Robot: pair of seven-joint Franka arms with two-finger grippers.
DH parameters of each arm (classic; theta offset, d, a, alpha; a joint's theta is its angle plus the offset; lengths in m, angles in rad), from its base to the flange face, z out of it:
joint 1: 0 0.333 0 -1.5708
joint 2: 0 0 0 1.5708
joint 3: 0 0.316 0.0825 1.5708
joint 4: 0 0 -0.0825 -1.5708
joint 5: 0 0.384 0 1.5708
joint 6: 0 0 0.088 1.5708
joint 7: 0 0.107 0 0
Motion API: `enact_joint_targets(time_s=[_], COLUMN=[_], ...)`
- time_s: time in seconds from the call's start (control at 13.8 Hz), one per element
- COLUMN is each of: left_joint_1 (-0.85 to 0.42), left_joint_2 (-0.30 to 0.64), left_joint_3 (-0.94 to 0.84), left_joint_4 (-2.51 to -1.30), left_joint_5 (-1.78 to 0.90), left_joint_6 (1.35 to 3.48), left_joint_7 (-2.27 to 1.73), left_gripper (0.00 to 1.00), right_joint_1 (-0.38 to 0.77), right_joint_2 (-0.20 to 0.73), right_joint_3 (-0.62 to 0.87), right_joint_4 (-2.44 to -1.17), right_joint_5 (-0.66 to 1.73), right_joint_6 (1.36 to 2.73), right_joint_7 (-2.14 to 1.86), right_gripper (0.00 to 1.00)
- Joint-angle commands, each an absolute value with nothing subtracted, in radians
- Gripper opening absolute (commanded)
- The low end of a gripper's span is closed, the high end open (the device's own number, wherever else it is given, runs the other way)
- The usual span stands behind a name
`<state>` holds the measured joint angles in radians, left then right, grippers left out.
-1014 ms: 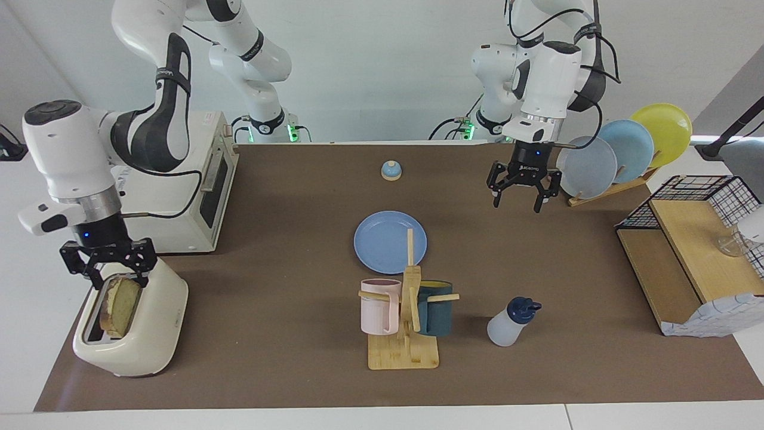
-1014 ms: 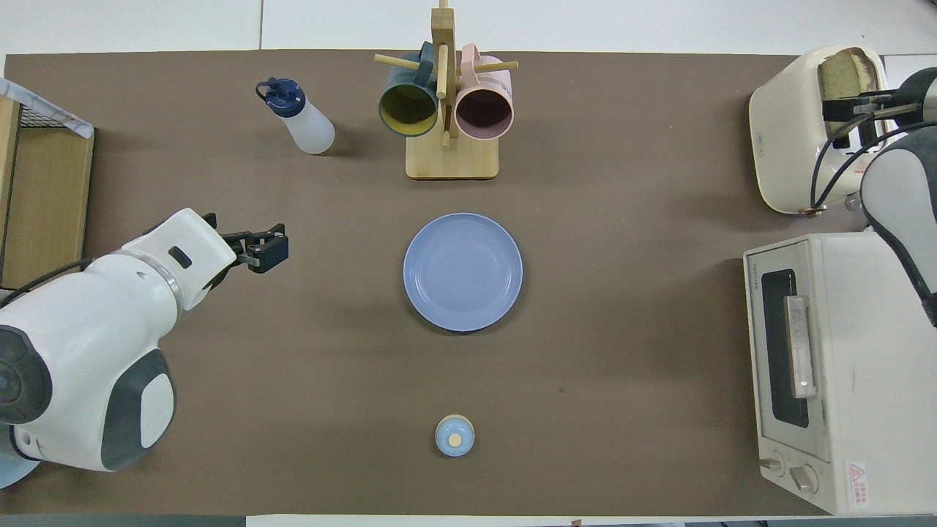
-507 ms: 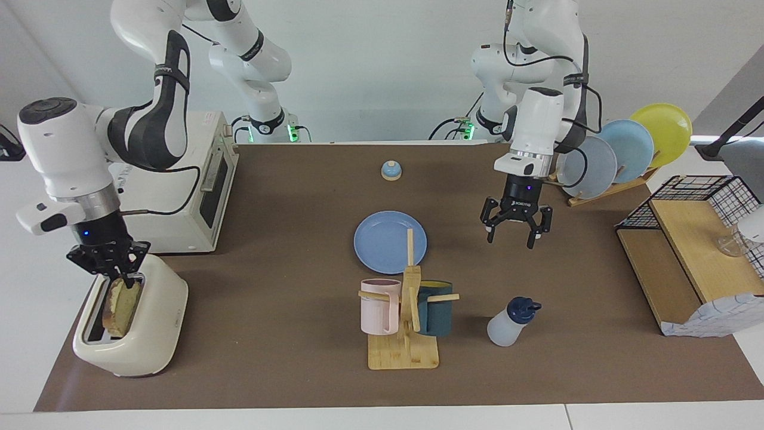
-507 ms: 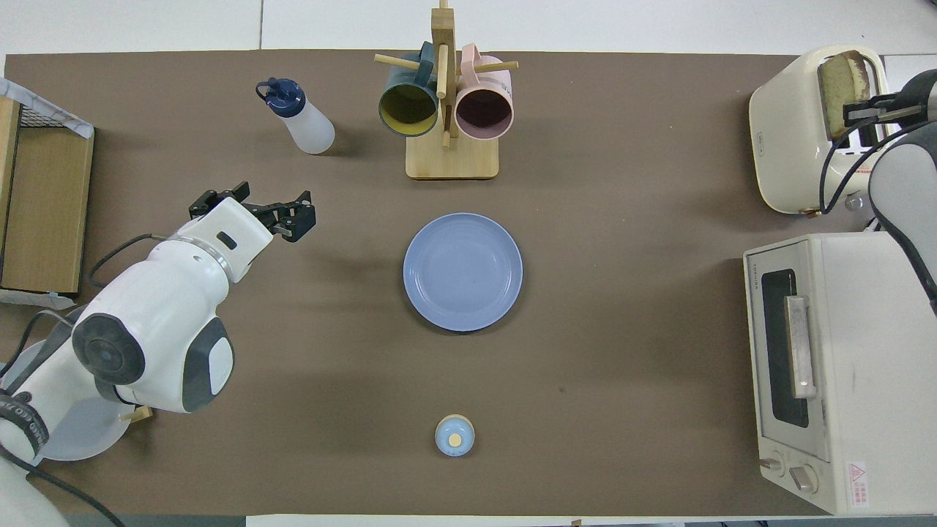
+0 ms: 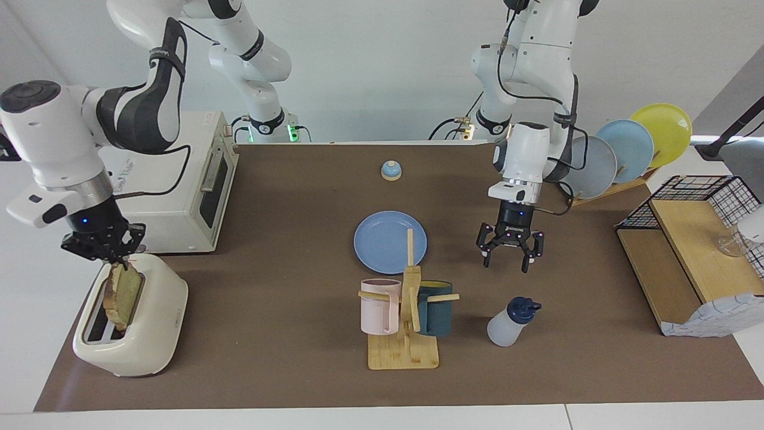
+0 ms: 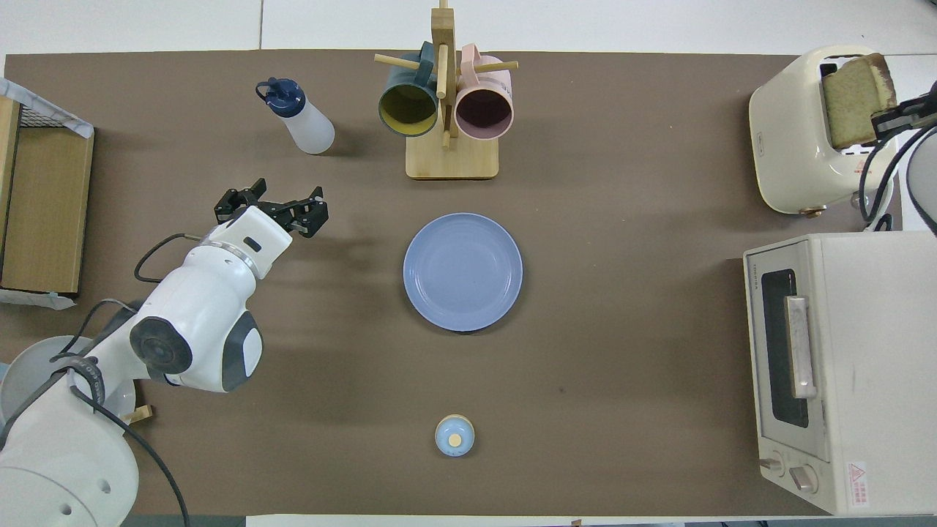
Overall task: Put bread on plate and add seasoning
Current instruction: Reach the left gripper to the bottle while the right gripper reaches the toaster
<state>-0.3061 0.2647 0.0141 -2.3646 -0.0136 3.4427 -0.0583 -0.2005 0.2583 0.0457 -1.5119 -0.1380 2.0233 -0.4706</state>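
The bread (image 5: 122,294) stands partly raised out of a slot of the cream toaster (image 5: 152,334) at the right arm's end of the table. My right gripper (image 5: 115,261) is shut on the bread's top edge. In the overhead view the bread (image 6: 849,99) shows above the toaster (image 6: 790,139), with the right gripper (image 6: 891,117) at its edge. The blue plate (image 5: 382,239) (image 6: 463,271) lies flat mid-table with nothing on it. The seasoning (image 5: 510,322) (image 6: 301,121) stands upright beside the mug rack. My left gripper (image 5: 506,266) (image 6: 272,206) hangs open over the table between plate and seasoning.
A wooden mug rack (image 5: 404,352) with a pink and a dark teal mug stands just farther out than the plate. A toaster oven (image 5: 179,185) sits beside the toaster. A small bell (image 5: 391,171) is close to the robots. Upright plates (image 5: 624,149) and a wire shelf (image 5: 686,257) fill the left arm's end.
The right gripper closed on the bread's top edge and drew it partway up out of the toaster. The left gripper came down and moved out over the table toward the seasoning, still open.
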Motion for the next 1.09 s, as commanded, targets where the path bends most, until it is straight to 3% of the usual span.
enact_joint_targets(time_s=[0.0,0.14,0.58,0.8,1.01], left_joint_1=[-0.551,-0.723,-0.713,-0.678,-0.672], left_joint_2=[0.385,0.496,0.619,0.624,0.630], left_joint_3=[0.266,0.421,0.431,0.430,0.430], left_joint_4=[-2.275,-2.168,-2.002,-1.950,-1.927], left_joint_5=[-0.041,-0.177,-0.204,-0.198,-0.190], left_joint_6=[3.491,3.496,3.481,3.403,3.361], left_joint_7=[-0.058,-0.061,-0.072,-0.075,-0.074], left_gripper=[1.00,1.00,1.00,1.00,1.00], right_joint_1=[-0.169,-0.105,0.043,0.098,0.231], right_joint_2=[0.197,0.141,0.100,0.033,-0.017], right_joint_3=[0.080,0.084,0.104,0.104,0.106], right_joint_4=[-1.430,-1.427,-1.469,-1.618,-1.759], right_joint_5=[-0.225,-0.235,-0.133,0.035,0.043], right_joint_6=[1.851,1.780,1.753,1.822,1.962], right_joint_7=[-0.506,-0.500,-0.177,0.027,0.216], right_gripper=[0.00,0.00,0.00,0.00,0.00])
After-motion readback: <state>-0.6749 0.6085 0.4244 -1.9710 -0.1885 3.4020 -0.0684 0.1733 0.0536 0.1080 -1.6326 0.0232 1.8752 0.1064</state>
